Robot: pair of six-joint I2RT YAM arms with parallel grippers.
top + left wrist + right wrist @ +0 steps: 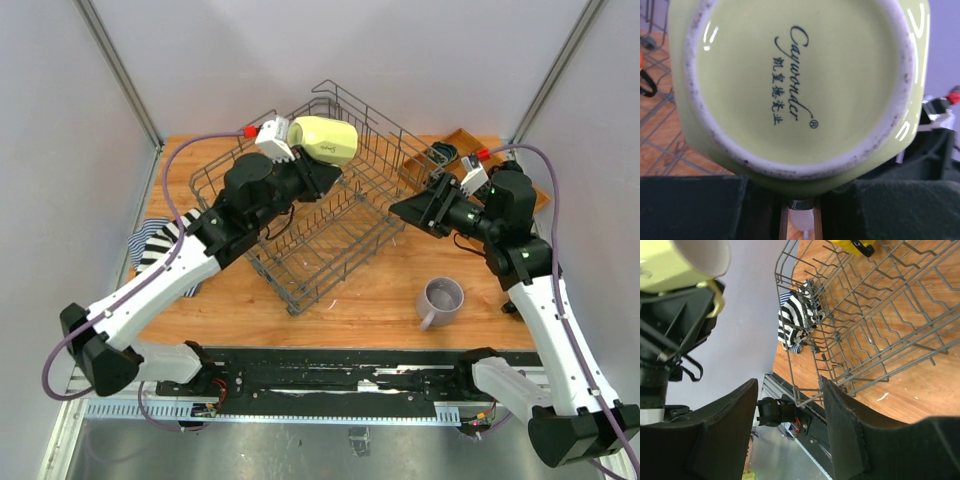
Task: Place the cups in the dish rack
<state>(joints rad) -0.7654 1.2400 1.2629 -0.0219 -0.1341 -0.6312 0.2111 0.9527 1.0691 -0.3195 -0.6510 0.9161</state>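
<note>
Glossy mug [800, 85], metal-wire dish rack [340, 245]

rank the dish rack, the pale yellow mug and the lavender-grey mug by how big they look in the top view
1. dish rack: by far the largest.
2 and 3. pale yellow mug and lavender-grey mug: about alike. The yellow one is held up nearer the camera, so I leave them unranked.

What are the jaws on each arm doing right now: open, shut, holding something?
Left gripper: jaws shut on the pale yellow mug.
Right gripper: jaws open, holding nothing.
</note>
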